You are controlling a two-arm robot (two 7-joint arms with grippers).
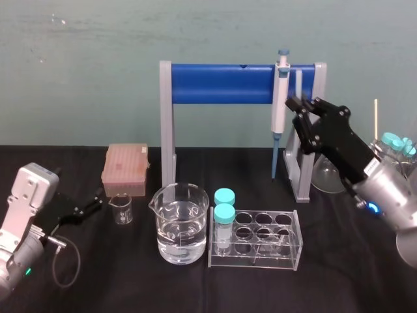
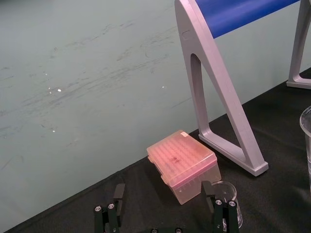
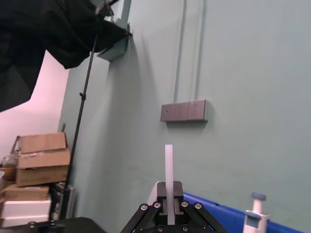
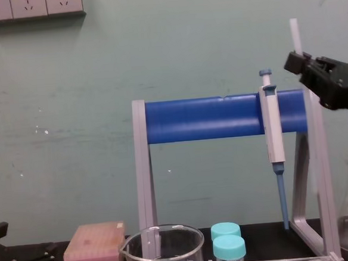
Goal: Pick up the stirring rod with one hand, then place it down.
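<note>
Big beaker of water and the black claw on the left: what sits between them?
A small glass beaker stands between the left gripper and the large beaker, near the gripper's tips; the head view shows it.

The left gripper (image 1: 98, 201) and right gripper (image 1: 301, 104) are black, screw-studded linkages on silver-grey housings (image 1: 29, 189) — a grey cable (image 1: 78, 259) loops off the left.

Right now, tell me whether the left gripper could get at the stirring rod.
Probably not. The stirring rod is clamped upright in the right gripper, raised high beside the pipette. The left gripper sits low at far left, with the blue stand and large beaker between.
</note>
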